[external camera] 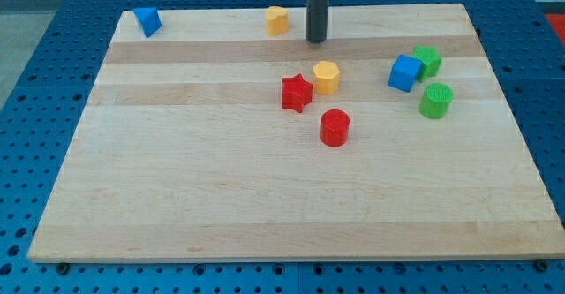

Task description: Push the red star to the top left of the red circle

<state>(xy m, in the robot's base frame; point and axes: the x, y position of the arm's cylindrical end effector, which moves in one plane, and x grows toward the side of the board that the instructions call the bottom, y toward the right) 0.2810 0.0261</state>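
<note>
The red star (pixel 297 93) lies near the middle of the wooden board (pixel 177 170). The red circle (pixel 335 127) sits just below and to the right of it, a small gap apart. A yellow hexagon block (pixel 326 77) stands right next to the star on its right. My tip (pixel 317 40) is at the view's top, above the star and the yellow hexagon, touching no block.
A yellow block (pixel 277 19) lies left of my tip near the top edge. A blue block (pixel 146 20) is at the top left corner. At the right are a blue cube (pixel 404 72), a green block (pixel 427 60) and a green cylinder (pixel 435 101).
</note>
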